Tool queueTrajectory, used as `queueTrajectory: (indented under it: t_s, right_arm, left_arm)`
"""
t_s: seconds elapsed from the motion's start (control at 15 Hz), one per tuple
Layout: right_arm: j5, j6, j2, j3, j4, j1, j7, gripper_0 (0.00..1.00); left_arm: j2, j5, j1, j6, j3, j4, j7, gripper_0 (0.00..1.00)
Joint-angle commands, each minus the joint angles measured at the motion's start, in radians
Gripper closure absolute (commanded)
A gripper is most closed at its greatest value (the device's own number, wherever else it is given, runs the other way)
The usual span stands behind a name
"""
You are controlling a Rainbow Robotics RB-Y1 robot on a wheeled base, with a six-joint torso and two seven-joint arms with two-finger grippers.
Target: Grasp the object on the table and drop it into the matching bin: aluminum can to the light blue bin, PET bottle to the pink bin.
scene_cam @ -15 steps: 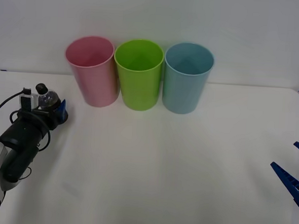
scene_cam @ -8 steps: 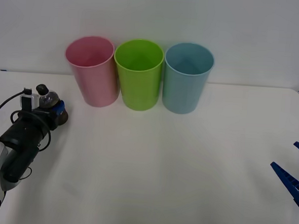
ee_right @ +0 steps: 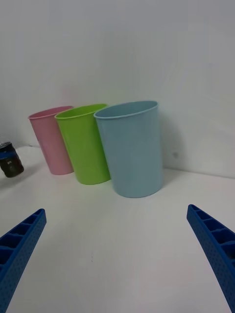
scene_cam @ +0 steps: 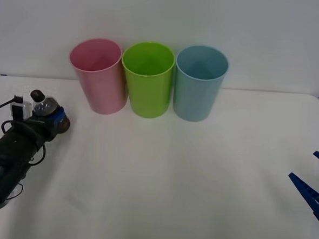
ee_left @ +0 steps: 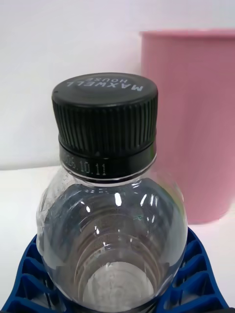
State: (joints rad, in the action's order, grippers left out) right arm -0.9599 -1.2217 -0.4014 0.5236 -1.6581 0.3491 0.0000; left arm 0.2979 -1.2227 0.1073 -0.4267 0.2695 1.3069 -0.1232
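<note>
Front view | left gripper (scene_cam: 52, 118) at frame's left edge clamping PET bottle (scene_cam: 45, 108), lifting it | right gripper (scene_cam: 311, 182) idling lower right, fingers apart

Glossy clear plastic PET bottle (ee_left: 113, 234) (ribbed cap (ee_left: 105, 115))

Open table (scene_cam: 172, 180) btwn arms; bins (scene_cam: 147, 78) at back

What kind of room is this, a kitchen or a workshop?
Probably a robot test bench: a plain white tabletop against a bare wall, three plastic bins in a row, pink, lime green, light blue.
</note>
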Motion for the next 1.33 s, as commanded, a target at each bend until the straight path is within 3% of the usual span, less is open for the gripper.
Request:
queueTrajectory:
  t_s: [0.07,0.6,0.87,1.13,1.33]
  right_arm:
    - [0.0,0.0,0.0,0.0,0.0,0.0,0.0,0.0]
    - [0.0,0.0,0.0,0.0,0.0,0.0,0.0,0.0]
    - [0.0,0.0,0.0,0.0,0.0,0.0,0.0,0.0]
    - [0.0,0.0,0.0,0.0,0.0,0.0,0.0,0.0]
    - [0.0,0.0,0.0,0.0,0.0,0.0,0.0,0.0]
  left_arm:
    - [0.027,0.058,-0.08,-0.003,-0.018,0.106,0.0,1.0]
    - [0.162,0.264,-0.267,-0.001,-0.019,0.402,0.08,1.0]
    - [0.268,0.333,-0.324,0.008,-0.019,0.534,0.238,1.0]
    - [0.331,0.37,-0.291,0.129,-0.022,0.629,0.353,1.0]
    - [0.369,0.388,-0.207,0.238,-0.076,0.627,0.353,1.0]
